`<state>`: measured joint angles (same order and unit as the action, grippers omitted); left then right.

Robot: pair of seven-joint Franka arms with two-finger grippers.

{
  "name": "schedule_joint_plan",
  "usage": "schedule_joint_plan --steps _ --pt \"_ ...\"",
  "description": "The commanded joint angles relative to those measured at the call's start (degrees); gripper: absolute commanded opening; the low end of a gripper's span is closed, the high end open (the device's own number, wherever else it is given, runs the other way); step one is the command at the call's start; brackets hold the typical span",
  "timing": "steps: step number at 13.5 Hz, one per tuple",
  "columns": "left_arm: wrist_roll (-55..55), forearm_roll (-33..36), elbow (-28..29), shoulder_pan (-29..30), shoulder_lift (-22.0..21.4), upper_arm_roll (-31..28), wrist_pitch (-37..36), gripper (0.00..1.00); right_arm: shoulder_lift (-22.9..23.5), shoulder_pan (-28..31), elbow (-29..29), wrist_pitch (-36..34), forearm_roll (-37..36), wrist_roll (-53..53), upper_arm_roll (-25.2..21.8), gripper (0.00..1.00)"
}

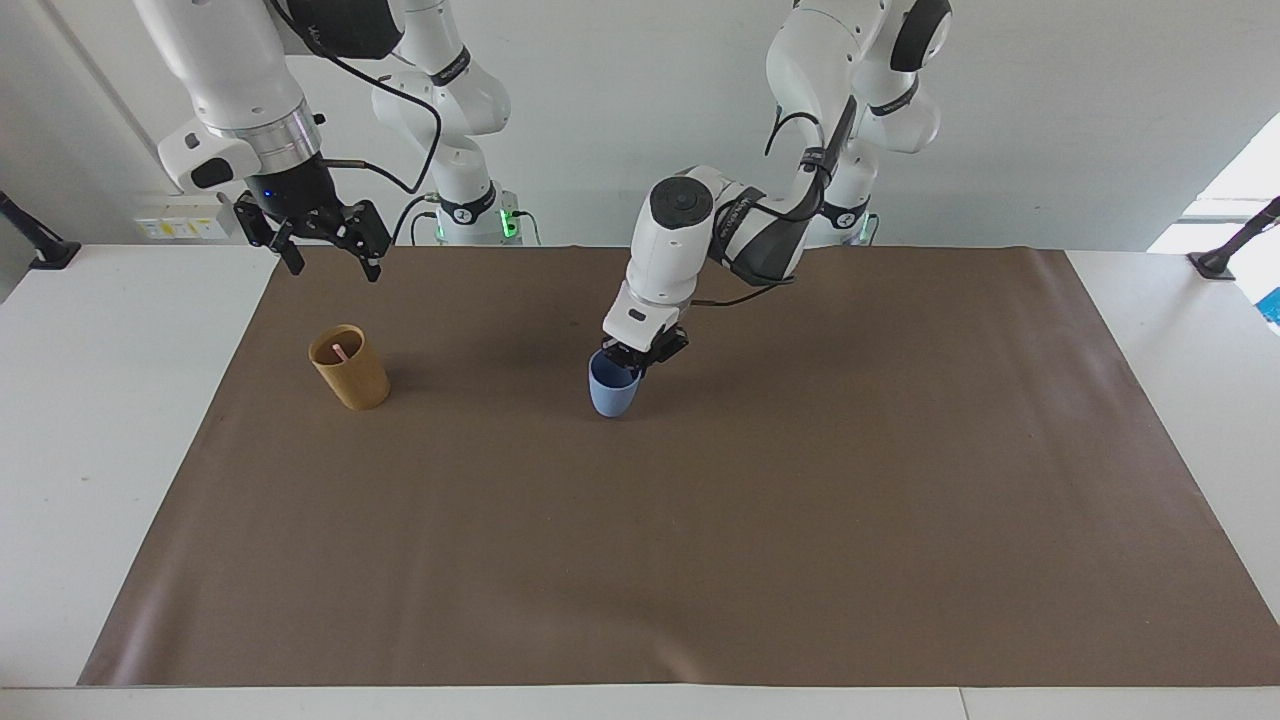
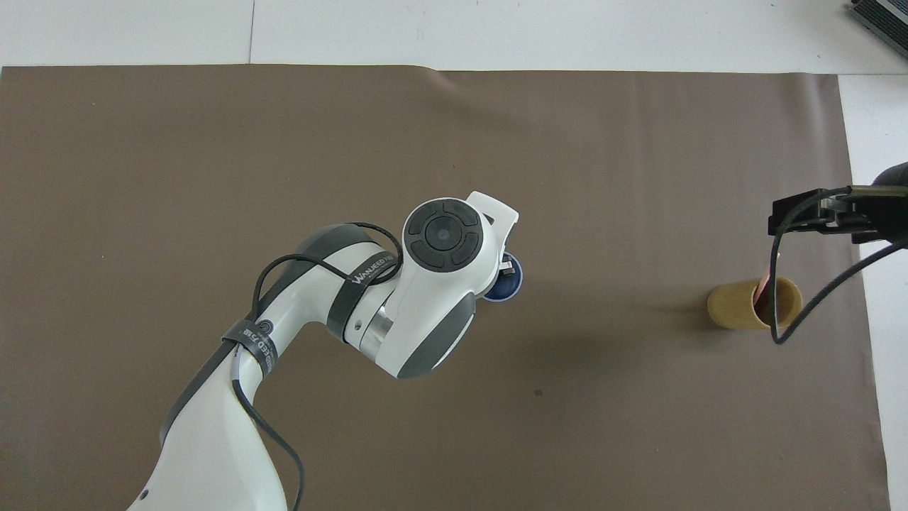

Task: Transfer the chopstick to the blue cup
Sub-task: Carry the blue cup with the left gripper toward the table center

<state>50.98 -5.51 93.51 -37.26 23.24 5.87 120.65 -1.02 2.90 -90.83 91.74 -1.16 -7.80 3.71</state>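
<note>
The blue cup (image 1: 613, 394) is near the middle of the brown mat, upright and slightly tilted; only part of it (image 2: 509, 286) shows in the overhead view under the arm. My left gripper (image 1: 634, 364) is shut on the cup's rim, one finger inside it. I cannot tell whether the cup's base touches the mat. A pink chopstick (image 1: 339, 352) stands in the tan cup (image 1: 350, 368) toward the right arm's end; it also shows in the overhead view (image 2: 765, 284). My right gripper (image 1: 333, 268) is open and empty, up in the air beside the tan cup (image 2: 734, 305).
The brown mat (image 1: 700, 560) covers most of the white table (image 1: 110, 420). The right arm's black cable (image 2: 780, 312) hangs over the tan cup in the overhead view. A dark item (image 2: 879, 18) lies at the table's corner.
</note>
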Motion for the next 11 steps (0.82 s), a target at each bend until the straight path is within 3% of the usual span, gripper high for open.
schedule_joint_plan --steps 1,5,8,9,10,11 --pt "0.70 2.86 0.88 -2.46 0.23 -1.03 -0.42 0.00 -0.56 0.62 -1.02 1.16 1.25 1.21 0.15 1.00" --pt "1.05 3.14 1.94 -2.99 0.23 -1.03 0.19 0.00 -0.56 0.62 -1.02 1.16 1.25 1.21 0.15 1.00" --pt "1.14 3.57 3.34 -3.17 0.40 -1.03 1.60 0.10 -0.56 0.62 -1.02 1.16 1.25 1.21 0.15 1.00" --pt "1.05 3.57 3.44 -3.17 0.40 -1.03 1.43 0.19 -0.56 0.62 -1.02 1.16 1.25 1.21 0.15 1.00" --pt "1.05 3.57 3.18 -3.08 0.32 -1.12 1.08 0.42 -0.56 0.70 -1.02 1.16 1.25 1.30 0.15 1.00" --pt "1.05 3.57 3.00 -2.73 0.05 -1.12 0.82 0.79 -0.56 0.71 -1.02 1.16 1.25 1.21 0.15 1.00"
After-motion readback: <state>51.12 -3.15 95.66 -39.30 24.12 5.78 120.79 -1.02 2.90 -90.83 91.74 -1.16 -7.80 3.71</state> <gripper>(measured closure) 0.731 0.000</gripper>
